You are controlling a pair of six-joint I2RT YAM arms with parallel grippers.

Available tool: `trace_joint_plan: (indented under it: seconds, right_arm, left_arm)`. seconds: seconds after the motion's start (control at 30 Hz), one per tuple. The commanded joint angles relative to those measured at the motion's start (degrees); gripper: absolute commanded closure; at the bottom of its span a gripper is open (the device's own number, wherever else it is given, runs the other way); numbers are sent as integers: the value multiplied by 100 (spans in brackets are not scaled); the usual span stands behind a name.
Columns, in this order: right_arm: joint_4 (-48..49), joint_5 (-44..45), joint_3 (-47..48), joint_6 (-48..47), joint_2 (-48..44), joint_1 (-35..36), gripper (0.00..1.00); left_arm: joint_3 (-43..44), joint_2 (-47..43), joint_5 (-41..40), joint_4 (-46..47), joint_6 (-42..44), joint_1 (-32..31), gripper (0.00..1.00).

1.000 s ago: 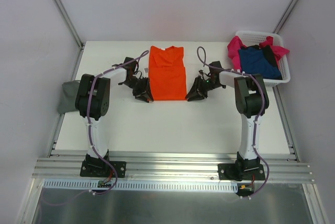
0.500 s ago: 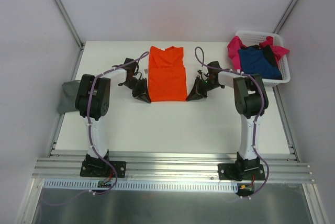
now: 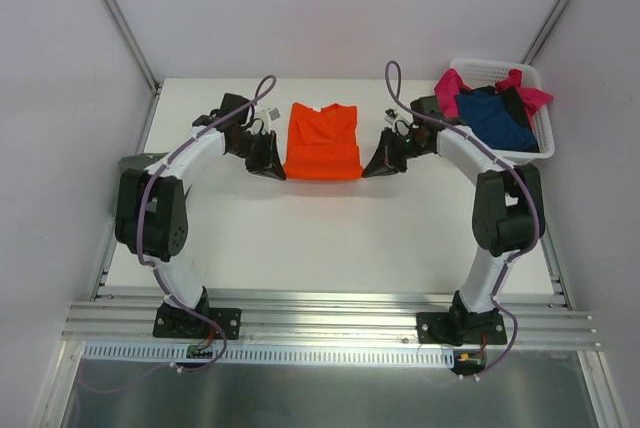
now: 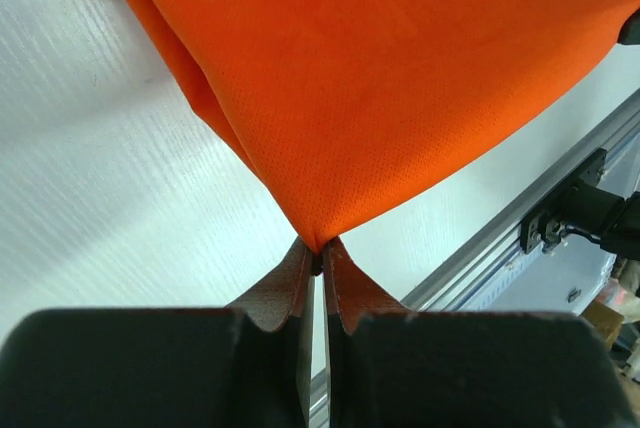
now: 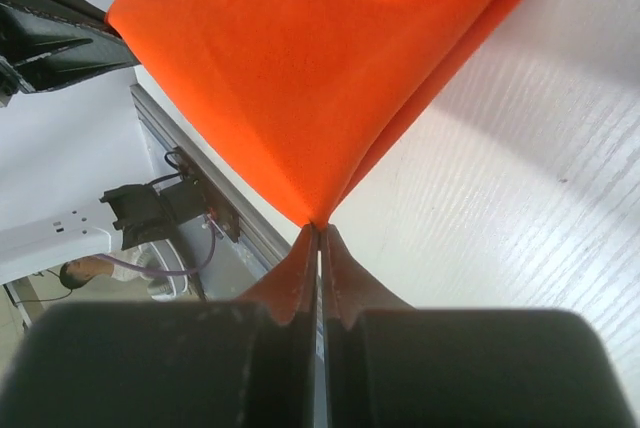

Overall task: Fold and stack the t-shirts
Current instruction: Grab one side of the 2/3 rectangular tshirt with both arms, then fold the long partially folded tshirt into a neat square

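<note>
Obs: left tool [image 3: 269,162] and right tool [image 3: 379,162] each pinch a near corner of the orange t-shirt [image 3: 322,140], far-centre on the worktop [image 3: 320,238]. Cloth lies far of both (held hem runs left-right); carry your corners far, together.

We see the orange t-shirt [image 3: 322,140] at the far middle of the counter [image 3: 320,228], sleeves folded in and collar toward the far edge. Its two near corners are pinched, one in the left tool [image 4: 318,256] and one in the right tool [image 5: 318,233], with the near hem running straight between them. The navy blue t-shirt [image 3: 495,118] lies crumpled on the magenta pink t-shirt [image 3: 450,90] in the basket [image 3: 487,64]. The grey-green t-shirt [image 3: 135,161] shows only a scrap at the counter's left edge.
</note>
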Motion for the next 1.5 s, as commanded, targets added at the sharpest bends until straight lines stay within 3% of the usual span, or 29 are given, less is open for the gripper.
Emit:
trace_joint_plan:
  seconds: [0.0, 0.33, 0.63, 0.83, 1.13, 1.47]
  right_arm:
    - [-312, -89, 201, -229, -416, -81, 100]
    - [-286, -107, 614, -80, -601, -231, 99]
    - [-189, -115, 1510, 9, -320, -248, 100]
    - [-215, -89, 1766, -115, -312, -283, 100]
    - [-57, -98, 2617, -97, 830, -248, 100]
    - [513, 42, 4331, -53, 2631, -248, 100]
  left_arm:
    - [136, -443, 90, -284, 246, 32, 100]
    - [557, -672, 108, -477, 387, 32, 100]
    - [1796, -198, 117, -600, 422, 32, 100]
    - [1745, -338, 179, -644, 299, 14, 100]
    - [2183, 250, -120, -636, 492, 84, 100]
    - [3360, 2023, -436, -407, 624, 400, 100]
